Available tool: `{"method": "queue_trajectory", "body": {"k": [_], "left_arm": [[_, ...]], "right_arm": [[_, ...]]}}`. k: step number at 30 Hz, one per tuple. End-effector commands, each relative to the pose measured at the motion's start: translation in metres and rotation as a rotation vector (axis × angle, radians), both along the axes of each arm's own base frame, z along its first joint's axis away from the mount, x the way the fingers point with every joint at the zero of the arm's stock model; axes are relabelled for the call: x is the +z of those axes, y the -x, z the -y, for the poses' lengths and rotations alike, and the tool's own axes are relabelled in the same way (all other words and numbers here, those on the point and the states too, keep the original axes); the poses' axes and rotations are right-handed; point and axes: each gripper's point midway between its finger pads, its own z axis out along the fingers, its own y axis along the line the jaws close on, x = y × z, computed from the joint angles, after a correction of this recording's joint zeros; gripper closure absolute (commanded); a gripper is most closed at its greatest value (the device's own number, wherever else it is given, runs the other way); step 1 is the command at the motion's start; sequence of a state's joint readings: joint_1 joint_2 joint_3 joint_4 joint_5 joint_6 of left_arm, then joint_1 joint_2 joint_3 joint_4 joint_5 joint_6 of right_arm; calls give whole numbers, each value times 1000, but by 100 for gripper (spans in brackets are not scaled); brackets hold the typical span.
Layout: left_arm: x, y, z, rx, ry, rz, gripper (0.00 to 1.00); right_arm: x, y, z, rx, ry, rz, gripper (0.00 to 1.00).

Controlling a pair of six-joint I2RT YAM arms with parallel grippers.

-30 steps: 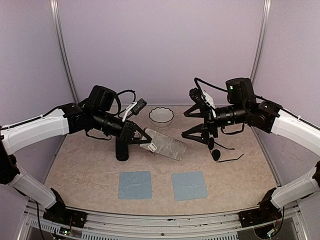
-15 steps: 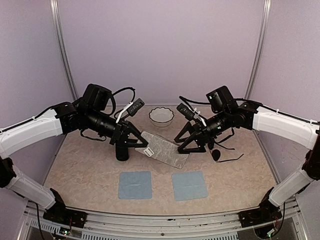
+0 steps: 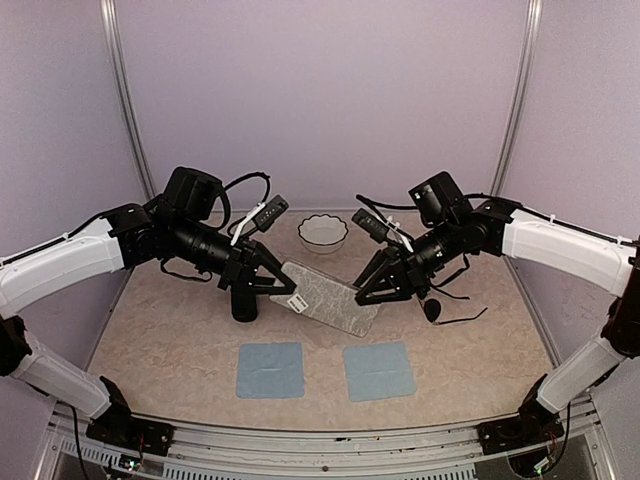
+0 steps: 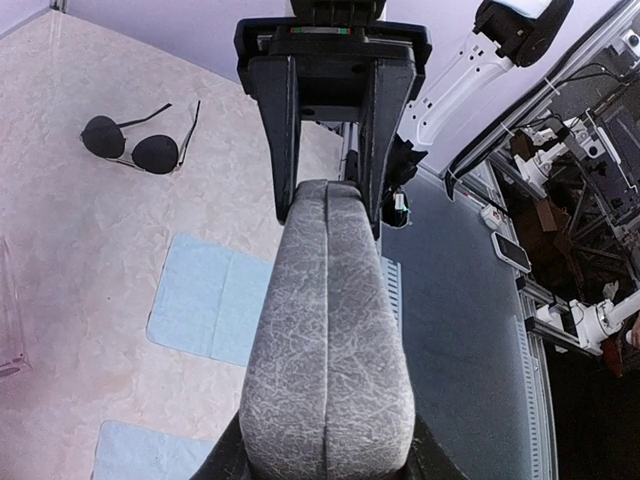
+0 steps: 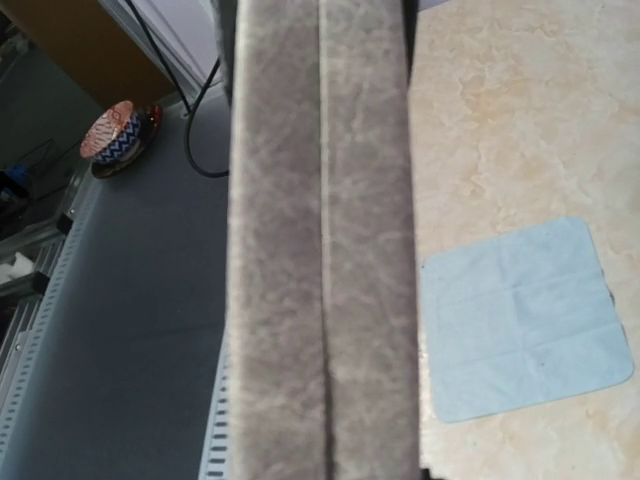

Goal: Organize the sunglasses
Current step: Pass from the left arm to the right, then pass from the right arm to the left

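Nearest on the worktop (image 3: 180, 340) lie two pale blue squares side by side with a gap between them, the left cloth (image 3: 270, 369) and the right cloth (image 3: 379, 371), both flat. Just beyond them, the grey case (image 3: 325, 298) hangs clear of the worktop between the two arms, closed, with its seam showing along its length in both wrist views. It slants across the middle of the scene, its left end farther away than its right end. The left gripper (image 3: 288, 290) is clamped on the case's left end, a black finger pressed to each side. The right gripper (image 3: 368, 297) has its fingers against either side of the right end and grips it too. Just left of the grey case, below the left gripper, a black case (image 3: 243, 300) stands upright on the worktop. To the right, just past the right gripper, the sunglasses (image 3: 432, 310) with round dark lenses and thin wire arms rest on the worktop, arms unfolded and pointing right; they touch neither gripper and sit well apart from the cloths. One lens is partly hidden behind the right gripper in the top view, while the left wrist view shows both lenses (image 4: 130, 148). Farthest back, near the rear wall and about midway between the arms, sits a small white bowl (image 3: 323, 232) with a scalloped rim.
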State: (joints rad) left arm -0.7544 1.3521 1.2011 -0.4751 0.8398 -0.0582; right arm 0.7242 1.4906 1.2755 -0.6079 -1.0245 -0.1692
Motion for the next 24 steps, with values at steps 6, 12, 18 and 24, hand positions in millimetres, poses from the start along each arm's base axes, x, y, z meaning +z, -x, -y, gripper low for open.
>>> {"method": "queue_trajectory", "body": {"k": [6, 12, 18, 24], "left_arm": [[28, -18, -5, 100, 65, 90, 48], [42, -57, -30, 347, 123, 96, 1], [43, -100, -58, 659, 191, -4, 1], [29, -105, -58, 762, 341, -180, 1]], "right_arm": [[33, 0, 6, -51, -21, 86, 100], [35, -22, 14, -247, 56, 199, 100], [22, -66, 17, -552, 205, 367, 100], [24, -95, 4, -832, 237, 532, 100]]}}
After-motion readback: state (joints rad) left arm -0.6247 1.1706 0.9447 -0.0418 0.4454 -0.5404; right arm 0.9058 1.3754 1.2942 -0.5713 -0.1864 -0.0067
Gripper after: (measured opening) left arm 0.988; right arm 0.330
